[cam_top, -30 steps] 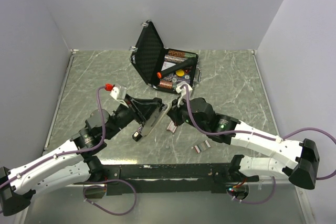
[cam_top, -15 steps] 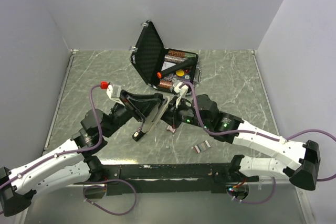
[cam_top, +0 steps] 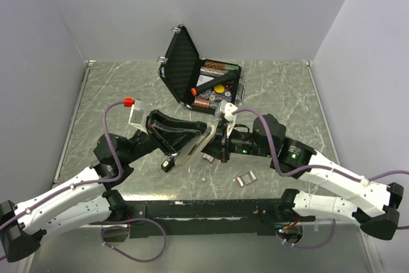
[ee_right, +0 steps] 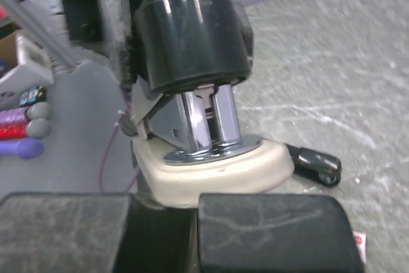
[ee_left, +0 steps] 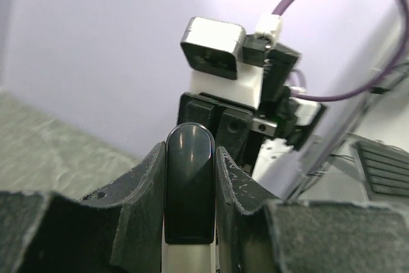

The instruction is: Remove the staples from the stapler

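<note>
**Inspector:** Location of the stapler (cam_top: pixel 190 147)?

**Assistant:** Over the middle of the desk (cam_top: pixel 115 94), nearer the near edge than the far one. It sits tilted, with the cream base underneath and the black top uppermost, and its front end is raised toward the right edge. I cannot tell whether its rear end touches the desk.

**Inspector:** Condition of the left hand (cam_top: pixel 182 133)?

**Assistant:** Clamped on the stapler. In the left wrist view the black top sits tight between the two fingers (ee_left: pixel 137 190), one against each flank.

**Inspector:** And the right hand (cam_top: pixel 216 144)?

**Assistant:** Pressed together, holding nothing. Its tips stand just at the stapler's front end, but contact cannot be confirmed. The right wrist view shows that end close up, with the black cap above, the chrome magazine in the gap and the cream base below.

**Inspector:** Small packets?

**Assistant:** One small flat striped packet lies on the desk close to the near edge, right of middle. A second, pinkish-white packet lies just beside the stapler, under the right hand.

**Inspector:** Other items?

**Assistant:** An open black case (cam_top: pixel 181 62) stands at the middle of the far edge with its lid upright. The articles inside are too small to identify.
</note>
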`<state>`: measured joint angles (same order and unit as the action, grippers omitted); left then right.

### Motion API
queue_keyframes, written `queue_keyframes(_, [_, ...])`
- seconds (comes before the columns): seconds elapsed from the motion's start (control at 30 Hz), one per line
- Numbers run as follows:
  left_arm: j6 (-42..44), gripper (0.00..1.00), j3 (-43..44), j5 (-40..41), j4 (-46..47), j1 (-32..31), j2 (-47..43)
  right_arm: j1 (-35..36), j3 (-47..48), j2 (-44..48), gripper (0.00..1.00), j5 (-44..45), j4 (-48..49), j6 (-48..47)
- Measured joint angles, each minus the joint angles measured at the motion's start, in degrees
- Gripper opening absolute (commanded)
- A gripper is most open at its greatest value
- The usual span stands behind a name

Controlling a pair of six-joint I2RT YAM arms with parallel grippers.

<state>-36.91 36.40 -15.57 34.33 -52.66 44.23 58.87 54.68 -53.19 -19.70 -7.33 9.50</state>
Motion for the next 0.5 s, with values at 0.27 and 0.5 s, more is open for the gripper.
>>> queue_keyframes(0.27, [-6.5,0.01,0.4,-12.4,16.8,0.2,5.7,0.0,4.0,0.3,0.00,-7.2,-3.3,-2.8])
queue_keyframes(0.5, [-3.2,0.01,7.0,-16.8,14.6,-2.6,7.8,-0.3,10.4,-0.9,0.00,-12.5,-7.9,-5.2])
